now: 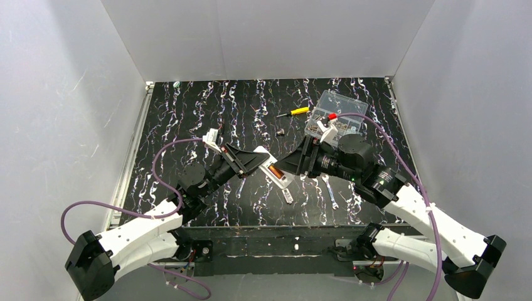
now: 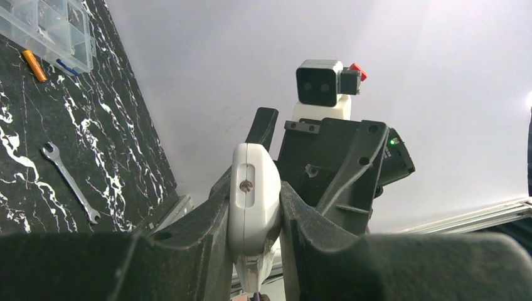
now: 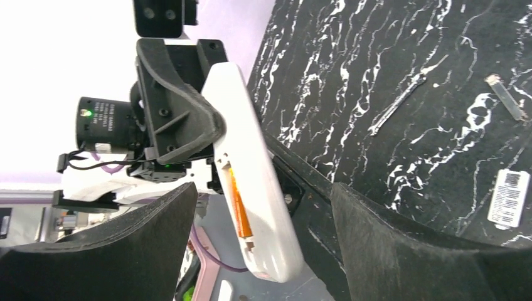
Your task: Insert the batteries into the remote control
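Your left fingers (image 2: 188, 251) clenched on remote control (image 3: 251, 157); right fingers (image 3: 144, 244) spread open either side of it; orange battery (image 3: 237, 200) inside its compartment.

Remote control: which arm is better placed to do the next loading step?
Right. The right pincer stands open and empty before the remote control, one battery inside; the left pincer is shut on it.
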`<action>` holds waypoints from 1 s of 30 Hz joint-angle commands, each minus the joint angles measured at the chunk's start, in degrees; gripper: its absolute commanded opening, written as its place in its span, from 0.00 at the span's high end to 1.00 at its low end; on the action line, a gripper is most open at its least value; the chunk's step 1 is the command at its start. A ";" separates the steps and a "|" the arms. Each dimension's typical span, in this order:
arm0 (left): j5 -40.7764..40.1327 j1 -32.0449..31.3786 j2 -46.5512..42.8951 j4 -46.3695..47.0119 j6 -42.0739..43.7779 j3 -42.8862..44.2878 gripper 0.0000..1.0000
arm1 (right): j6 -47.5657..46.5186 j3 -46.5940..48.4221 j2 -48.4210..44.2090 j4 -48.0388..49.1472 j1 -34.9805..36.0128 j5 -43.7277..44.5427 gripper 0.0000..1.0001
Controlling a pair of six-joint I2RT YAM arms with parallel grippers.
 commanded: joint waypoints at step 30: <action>0.49 -0.13 -1.00 6.31 1.32 3.18 1.00 | 3.35 -3.35 0.02 7.20 0.06 -5.17 0.46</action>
